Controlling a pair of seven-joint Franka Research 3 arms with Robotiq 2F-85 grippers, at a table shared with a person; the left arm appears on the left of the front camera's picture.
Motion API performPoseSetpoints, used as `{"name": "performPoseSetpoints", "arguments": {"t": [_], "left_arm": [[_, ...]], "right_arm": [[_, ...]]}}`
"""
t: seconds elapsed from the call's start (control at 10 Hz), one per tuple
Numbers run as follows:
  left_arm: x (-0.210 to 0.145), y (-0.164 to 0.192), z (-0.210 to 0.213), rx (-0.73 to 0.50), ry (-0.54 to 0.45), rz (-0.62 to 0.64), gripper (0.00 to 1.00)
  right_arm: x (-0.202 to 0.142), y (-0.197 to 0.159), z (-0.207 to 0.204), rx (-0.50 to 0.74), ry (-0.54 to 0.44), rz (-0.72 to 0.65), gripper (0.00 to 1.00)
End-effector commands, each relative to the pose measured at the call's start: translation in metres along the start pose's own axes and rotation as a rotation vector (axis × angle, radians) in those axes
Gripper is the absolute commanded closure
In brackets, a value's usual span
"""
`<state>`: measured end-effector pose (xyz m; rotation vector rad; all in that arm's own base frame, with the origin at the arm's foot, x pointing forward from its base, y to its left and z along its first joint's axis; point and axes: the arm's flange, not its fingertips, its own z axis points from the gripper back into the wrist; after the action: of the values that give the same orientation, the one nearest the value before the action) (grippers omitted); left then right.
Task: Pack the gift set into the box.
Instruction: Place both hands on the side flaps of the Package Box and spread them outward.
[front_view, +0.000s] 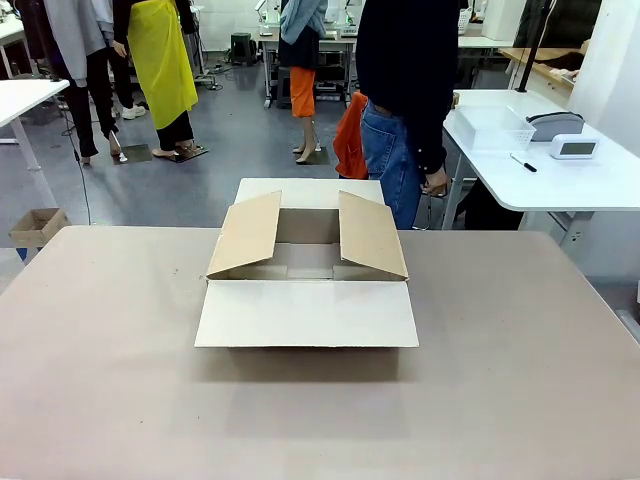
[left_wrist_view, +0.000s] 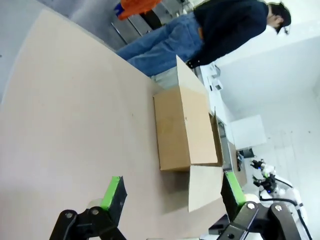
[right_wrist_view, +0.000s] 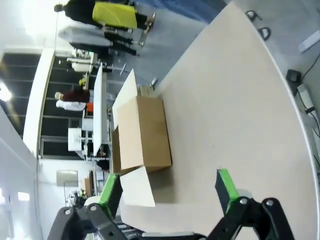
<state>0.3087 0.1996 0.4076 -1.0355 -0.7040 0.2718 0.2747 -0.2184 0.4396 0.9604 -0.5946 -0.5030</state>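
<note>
My left gripper (left_wrist_view: 172, 196) hangs over the table (front_view: 110, 380) with its jaws wide apart and nothing between them. The box (front_view: 305, 312) stands in the middle of the table, toward the far edge, with its front and back flaps folded outward, its side flaps leaning inward and the inside bare. My right gripper (right_wrist_view: 167, 192) is spread open and empty too, looking at the box from its side. Further right, the person (front_view: 405, 90) stands behind the table, next to a white side table (front_view: 560, 190). I think the gift set (front_view: 497, 130) is the pale tray lying there, but it is too small for me to be sure.

I judge the step in hand is to receive the set. I would keep both arms back from the box and leave the jaws open. Later I would lower the tray level, straight down between the two side flaps, so that nothing slides out.

I count one box with four flaps, two grippers, one pale tray and one person at our table.
</note>
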Motion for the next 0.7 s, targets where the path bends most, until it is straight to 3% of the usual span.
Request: {"name": "performPoseSetpoints", "arguments": {"t": [0.0,0.3,0.4,0.5,0.6], "left_arm": [[0.0,-0.01,0.002,-0.018,0.034,-0.056,0.0],[-0.002,-0.011,-0.003,-0.002,0.051,-0.025,0.0],[-0.005,-0.037,-0.021,0.055,0.123,-0.073,0.0],[-0.008,-0.074,-0.049,0.081,0.212,-0.158,0.0],[-0.014,-0.121,-0.09,0.13,0.341,-0.214,0.0]], "right_arm": [[-0.005,0.025,-0.002,0.037,0.043,0.074,0.0],[-0.005,0.027,-0.01,0.009,0.056,0.047,0.0],[-0.011,0.043,-0.023,-0.096,0.038,0.057,0.0],[-0.023,0.075,-0.048,-0.11,0.069,0.16,0.0],[-0.044,0.118,-0.09,-0.066,0.178,0.328,0.0]]}}
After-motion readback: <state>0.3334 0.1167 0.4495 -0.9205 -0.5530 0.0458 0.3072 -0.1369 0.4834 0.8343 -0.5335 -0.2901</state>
